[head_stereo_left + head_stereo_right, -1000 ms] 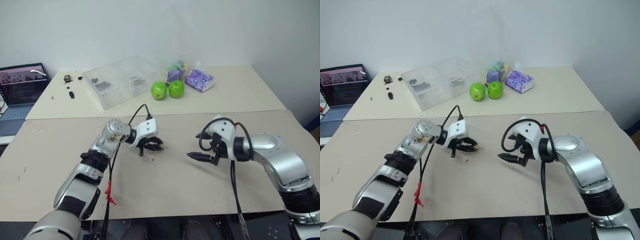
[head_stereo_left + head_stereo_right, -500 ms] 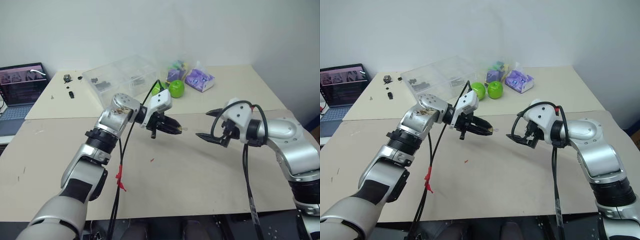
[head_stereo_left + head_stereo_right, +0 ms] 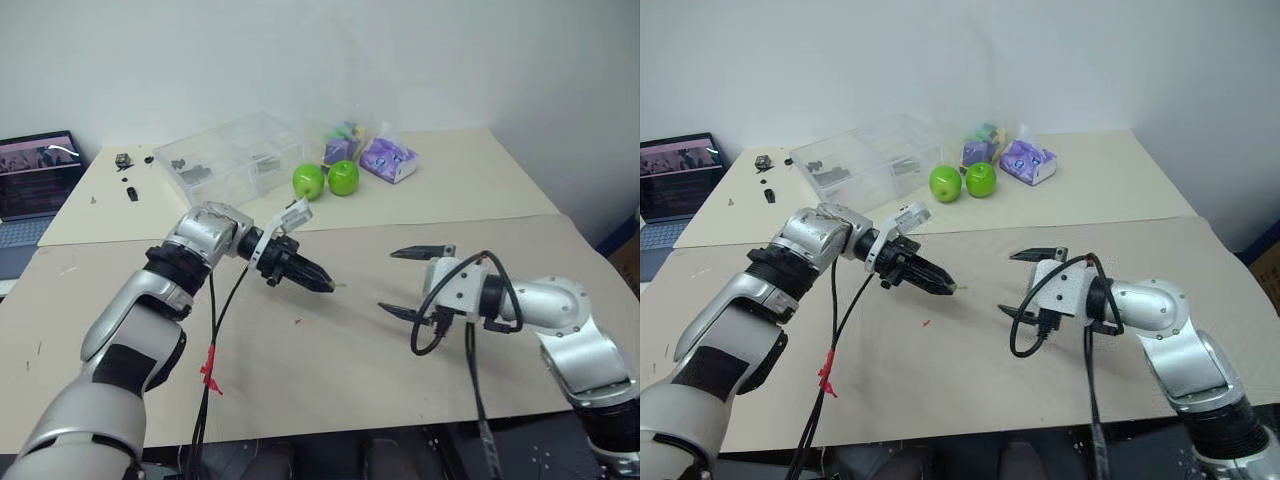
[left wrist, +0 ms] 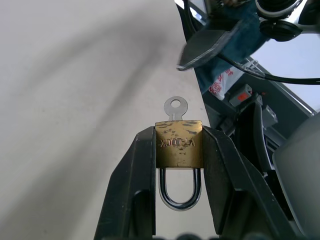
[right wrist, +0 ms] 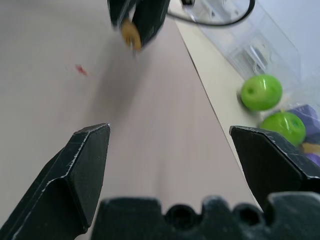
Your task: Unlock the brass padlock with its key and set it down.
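Two claws are up over the beige table [image 3: 330, 370], and I take them from my left. My left gripper [image 4: 178, 150] is clamped on the brass padlock [image 4: 178, 145], its fingers [image 4: 137, 175] pressing the two side faces of the body, the silvery shackle pointing back toward my wrist and the key [image 4: 175, 107] standing out of the keyway at the far end, its round bow free of the fingertips. From the head camera the left gripper [image 3: 318, 281] points across toward my right arm, held above the tabletop, the lock tiny at its tip.

My right gripper [image 3: 405, 282] faces it with its jaws spread wide, holding nothing, one finger high and one low. The lock sits well apart from it, across a stretch of bare table.

To do this step well, I judge I should hold the left grip steady, bring the right claw in line with the key's bow, pinch the flat of the bow squarely, and turn without dragging the lock sideways out of my left fingers.
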Available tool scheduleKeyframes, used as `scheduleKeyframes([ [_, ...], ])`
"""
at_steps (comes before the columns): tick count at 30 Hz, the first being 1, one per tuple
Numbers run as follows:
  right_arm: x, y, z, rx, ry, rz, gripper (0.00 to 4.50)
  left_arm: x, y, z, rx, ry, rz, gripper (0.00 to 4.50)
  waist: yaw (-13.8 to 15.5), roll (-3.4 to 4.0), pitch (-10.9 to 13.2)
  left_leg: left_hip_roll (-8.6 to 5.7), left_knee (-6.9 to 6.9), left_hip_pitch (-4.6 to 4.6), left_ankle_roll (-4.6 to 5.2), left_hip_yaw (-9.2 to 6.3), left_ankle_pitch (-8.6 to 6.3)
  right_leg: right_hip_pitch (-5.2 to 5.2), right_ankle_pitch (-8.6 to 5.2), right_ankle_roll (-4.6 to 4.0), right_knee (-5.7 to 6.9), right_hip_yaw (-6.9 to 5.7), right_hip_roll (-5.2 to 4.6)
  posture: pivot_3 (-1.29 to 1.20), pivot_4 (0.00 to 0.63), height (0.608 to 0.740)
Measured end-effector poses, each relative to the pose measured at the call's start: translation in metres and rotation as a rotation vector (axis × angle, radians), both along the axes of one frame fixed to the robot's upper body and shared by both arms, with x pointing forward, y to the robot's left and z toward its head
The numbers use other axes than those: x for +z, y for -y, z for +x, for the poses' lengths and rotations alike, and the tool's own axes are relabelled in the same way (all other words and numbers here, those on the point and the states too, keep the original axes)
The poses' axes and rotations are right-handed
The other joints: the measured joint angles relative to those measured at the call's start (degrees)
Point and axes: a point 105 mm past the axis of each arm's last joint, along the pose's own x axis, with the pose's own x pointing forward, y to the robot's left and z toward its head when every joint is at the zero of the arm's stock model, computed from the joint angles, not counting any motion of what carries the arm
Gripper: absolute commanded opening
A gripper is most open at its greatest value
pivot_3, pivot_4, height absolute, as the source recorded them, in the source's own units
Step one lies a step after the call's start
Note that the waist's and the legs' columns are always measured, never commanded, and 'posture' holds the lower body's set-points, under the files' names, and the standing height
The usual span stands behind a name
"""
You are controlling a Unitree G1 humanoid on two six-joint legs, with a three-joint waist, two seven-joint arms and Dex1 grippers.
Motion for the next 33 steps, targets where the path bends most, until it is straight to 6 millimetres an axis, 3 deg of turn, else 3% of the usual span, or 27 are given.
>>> scheduleKeyframes([
  [6,0.008,-0.021,-0.006,0.022,-0.072,0.116,4.5,0.002,0.008,-0.009,-0.063,-0.002,-0.013,0.8,0.4,0.0,0.0,-0.01,-0.03,-0.04,0.05,-0.03,-0.03,-0.06,0.0,-0.01,-0.04,0.03,-0.01,0.0,0.15,0.74],
  [17,-0.005,-0.022,-0.01,0.011,-0.118,0.103,4.5,0.021,0.006,-0.024,-0.117,-0.041,-0.057,0.8,1.0,0.02,0.0,0.0,-0.01,0.0,0.05,-0.02,-0.03,-0.07,-0.01,0.0,0.02,0.02,0.05,0.0,0.15,0.74],
  [20,-0.007,-0.023,-0.011,0.016,-0.117,0.099,3.81,0.021,0.007,-0.024,-0.121,-0.039,-0.052,0.8,1.1,0.02,0.0,0.0,0.01,0.0,0.05,-0.01,-0.03,-0.06,-0.01,0.0,0.01,0.02,0.05,0.0,0.15,0.74],
  [26,-0.006,-0.022,-0.013,0.02,-0.109,0.102,1.75,0.014,0.004,-0.022,-0.103,-0.054,-0.031,0.8,1.0,0.02,0.0,0.0,0.0,0.0,0.05,-0.01,-0.03,-0.07,-0.01,0.0,0.01,0.02,0.07,0.0,0.15,0.74],
  [31,-0.003,-0.022,-0.016,0.02,-0.095,0.106,1.75,0.013,0.003,-0.021,-0.104,-0.045,-0.032,0.8,1.1,0.01,0.0,0.0,0.0,0.0,0.05,-0.01,-0.03,-0.06,-0.01,0.0,-0.01,0.02,0.05,0.0,0.15,0.74],
  [33,-0.004,-0.021,-0.017,0.016,-0.104,0.112,1.24,0.012,0.004,-0.021,-0.104,-0.047,-0.032,0.8,1.1,0.01,0.0,-0.01,0.0,0.0,0.05,0.0,-0.03,-0.05,-0.01,0.0,-0.01,0.02,0.04,0.0,0.15,0.74],
])
